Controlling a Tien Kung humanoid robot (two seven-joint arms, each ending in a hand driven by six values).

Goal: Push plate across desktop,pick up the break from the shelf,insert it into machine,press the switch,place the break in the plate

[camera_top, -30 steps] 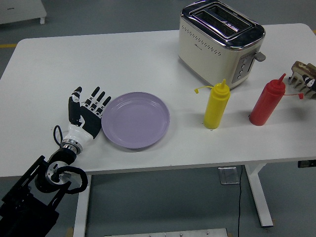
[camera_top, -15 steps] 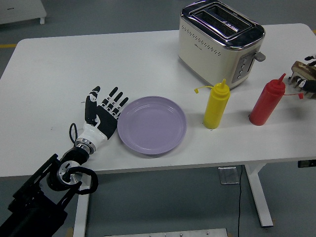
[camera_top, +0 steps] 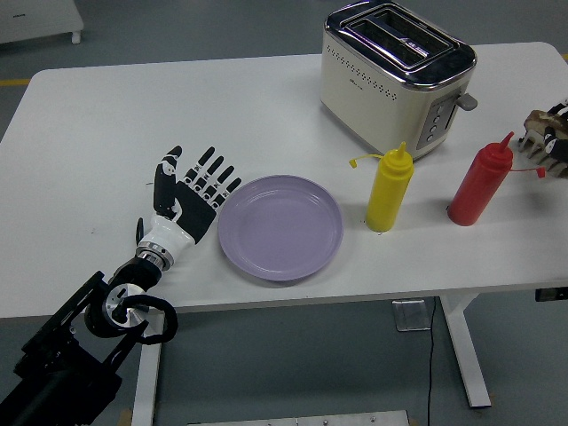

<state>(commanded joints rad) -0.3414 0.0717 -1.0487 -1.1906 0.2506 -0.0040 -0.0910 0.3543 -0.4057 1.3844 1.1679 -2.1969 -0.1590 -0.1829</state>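
A lilac plate (camera_top: 280, 227) lies on the white table (camera_top: 106, 124), left of the middle near the front. My left hand (camera_top: 191, 191) is open with its fingers spread. It lies flat against the plate's left rim and holds nothing. A cream toaster (camera_top: 395, 75) with two empty slots stands at the back right, its lever (camera_top: 468, 102) up on its right side. A brown bread rack (camera_top: 543, 133) is cut off by the right edge. Part of my right hand (camera_top: 559, 120) shows there, at the rack.
A yellow squeeze bottle (camera_top: 389, 191) stands just right of the plate. A red squeeze bottle (camera_top: 479, 182) stands further right, in front of the toaster's right end. Bare tabletop lies to the left and at the back left.
My left hand has slid to the right and pushed the plate with it, toward the yellow bottle. The right hand shifted slightly at the rack.
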